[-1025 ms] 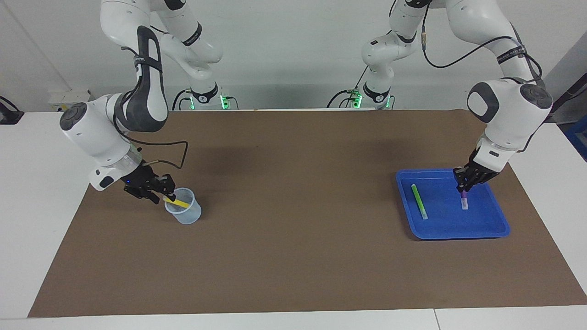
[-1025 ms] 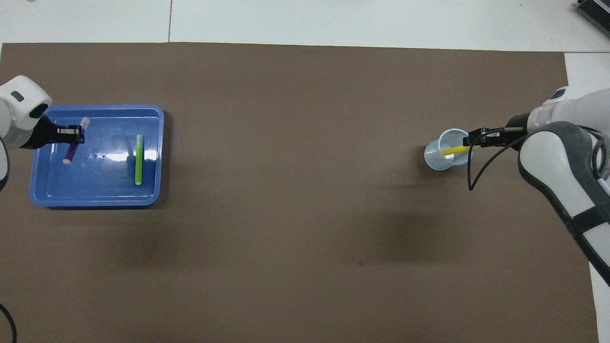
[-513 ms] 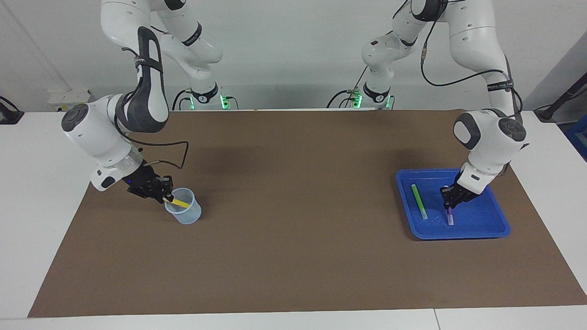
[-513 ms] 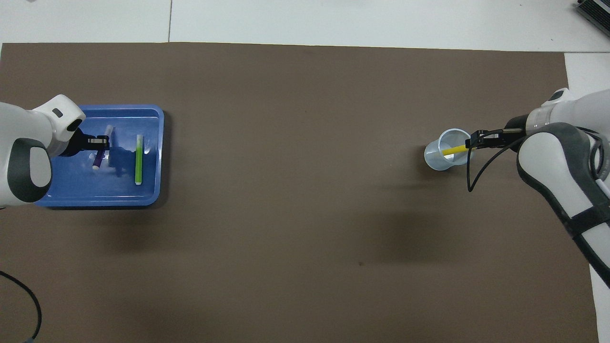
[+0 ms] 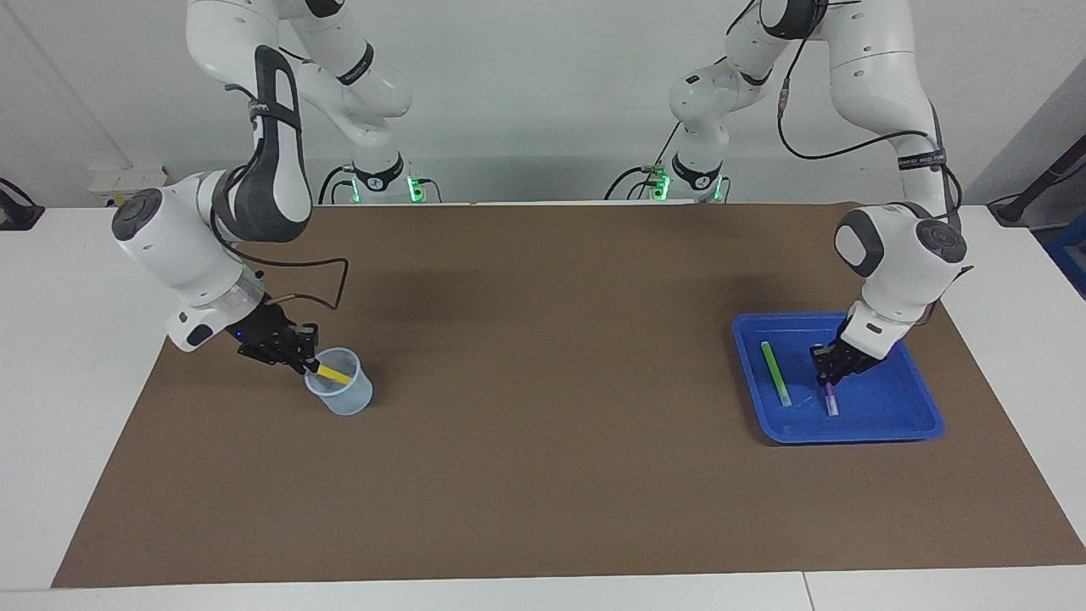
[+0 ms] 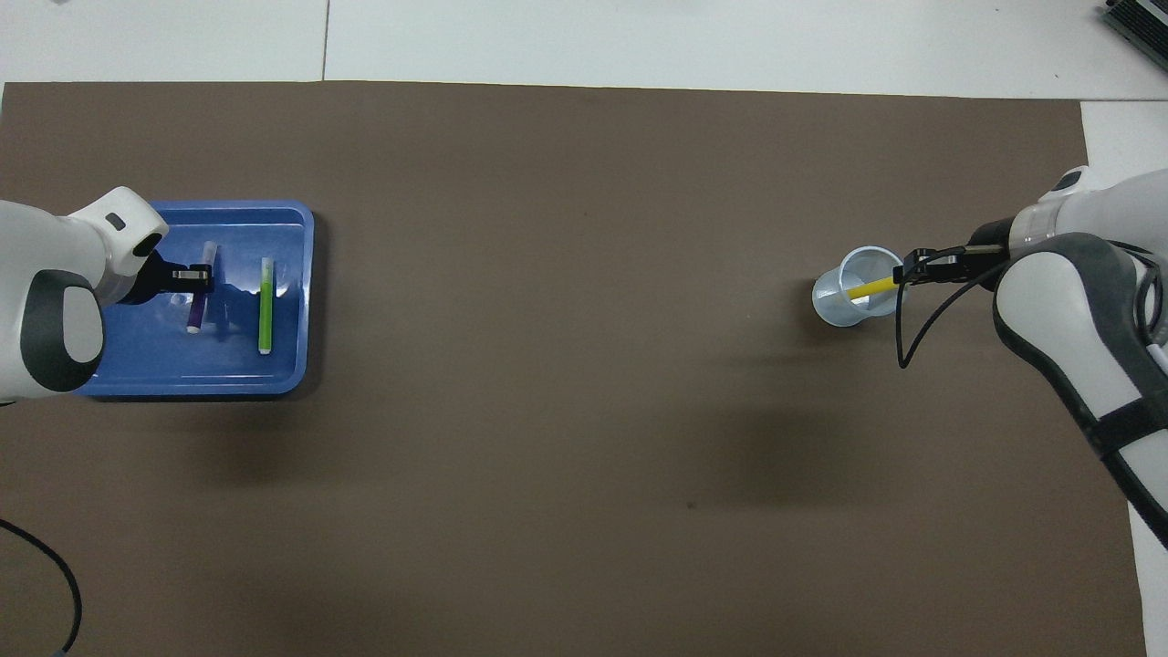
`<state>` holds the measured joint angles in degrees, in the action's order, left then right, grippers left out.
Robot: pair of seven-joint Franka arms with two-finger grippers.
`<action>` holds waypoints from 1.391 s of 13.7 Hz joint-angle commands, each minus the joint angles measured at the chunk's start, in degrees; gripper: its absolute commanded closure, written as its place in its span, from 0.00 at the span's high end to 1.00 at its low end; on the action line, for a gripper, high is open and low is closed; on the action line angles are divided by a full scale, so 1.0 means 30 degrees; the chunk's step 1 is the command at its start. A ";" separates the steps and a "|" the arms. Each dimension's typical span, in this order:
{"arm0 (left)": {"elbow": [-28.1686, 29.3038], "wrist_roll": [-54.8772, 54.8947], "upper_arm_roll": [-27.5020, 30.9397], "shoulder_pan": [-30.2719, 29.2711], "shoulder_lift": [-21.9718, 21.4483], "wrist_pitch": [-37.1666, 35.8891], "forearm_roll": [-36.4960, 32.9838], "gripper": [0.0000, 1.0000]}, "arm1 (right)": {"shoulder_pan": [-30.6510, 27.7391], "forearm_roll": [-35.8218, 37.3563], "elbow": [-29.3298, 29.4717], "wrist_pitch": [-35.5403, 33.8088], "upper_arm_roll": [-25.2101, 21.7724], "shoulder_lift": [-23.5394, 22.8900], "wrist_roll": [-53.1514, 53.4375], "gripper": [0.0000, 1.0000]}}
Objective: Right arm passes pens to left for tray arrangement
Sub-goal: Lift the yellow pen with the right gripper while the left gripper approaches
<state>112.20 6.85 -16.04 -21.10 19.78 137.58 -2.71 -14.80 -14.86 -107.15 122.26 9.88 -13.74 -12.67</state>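
The blue tray (image 5: 848, 437) (image 6: 306, 301) sits toward the left arm's end of the table. In it lies the green pen (image 5: 775, 373) (image 6: 265, 306). Beside it, almost parallel, is the purple pen (image 5: 832, 400) (image 6: 194, 315). My left gripper (image 5: 827, 376) (image 6: 203, 275) is low in the tray, right at the purple pen's middle. The yellow pen (image 5: 337, 373) (image 6: 867, 288) leans in a translucent cup (image 5: 344, 399) (image 6: 835, 306) toward the right arm's end. My right gripper (image 5: 307, 362) (image 6: 902, 272) is shut on the pen's upper end at the cup's rim.
A brown mat (image 5: 543, 475) covers the table between the cup and the tray. A loose black cable (image 5: 339, 284) loops from the right wrist above the cup. White table margins border the mat.
The left gripper carried the purple pen toward the green pen and down into the tray, turning it nearly parallel. The right gripper closed on the yellow pen at the cup.
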 commanded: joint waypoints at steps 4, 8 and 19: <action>-0.0100 -0.0056 0.0043 -0.0086 -0.0469 -0.1086 -0.0299 0.49 | -0.0192 0.0324 0.2580 -0.4594 0.0134 0.0974 0.0035 0.11; -0.2383 -0.2064 -0.0015 0.0264 -0.0760 -0.5124 -0.0152 0.49 | 0.0099 -0.0026 0.3252 -0.6530 0.0280 0.2498 0.2105 0.11; -0.3119 -1.7822 -0.0776 0.4042 -0.3514 -0.9354 0.4554 0.56 | 0.5050 -0.5557 0.3315 -0.2790 0.0866 0.2472 1.5290 0.11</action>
<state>103.34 -38.93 -18.32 -10.63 11.14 111.54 7.45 0.07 -27.79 -96.22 111.09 12.52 -6.47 29.30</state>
